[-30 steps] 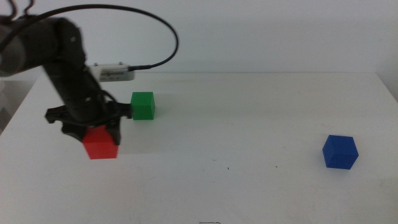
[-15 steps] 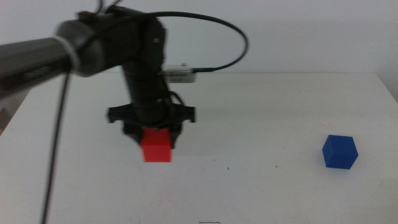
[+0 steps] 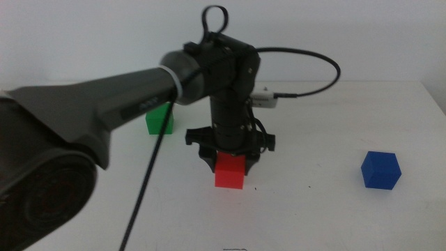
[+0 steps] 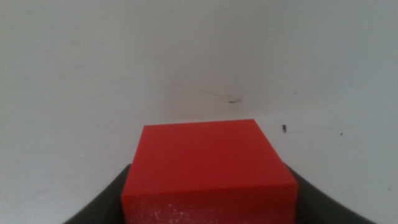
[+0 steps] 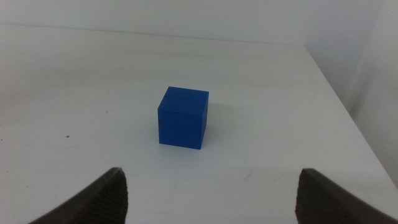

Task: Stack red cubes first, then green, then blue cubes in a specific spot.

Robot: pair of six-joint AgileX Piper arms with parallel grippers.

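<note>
My left gripper (image 3: 231, 162) is shut on the red cube (image 3: 230, 171), holding it near the table's middle, at or just above the white surface. In the left wrist view the red cube (image 4: 208, 171) fills the space between the dark jaws. The green cube (image 3: 159, 123) stands at the back left, partly hidden behind the left arm. The blue cube (image 3: 380, 170) rests alone at the right. The right wrist view shows the blue cube (image 5: 182, 117) ahead of my open right gripper (image 5: 211, 186), well apart from it. The right arm is outside the middle view.
A white connector block (image 3: 266, 98) with its black cable hangs off the left arm behind the gripper. The table's right edge (image 3: 435, 104) runs past the blue cube. A tiny dark speck (image 3: 255, 187) marks the surface beside the red cube.
The left arm has carried the red cube from the left side to the table's middle. The green cube, hidden half a second ago, shows again. The blue cube has not moved.
</note>
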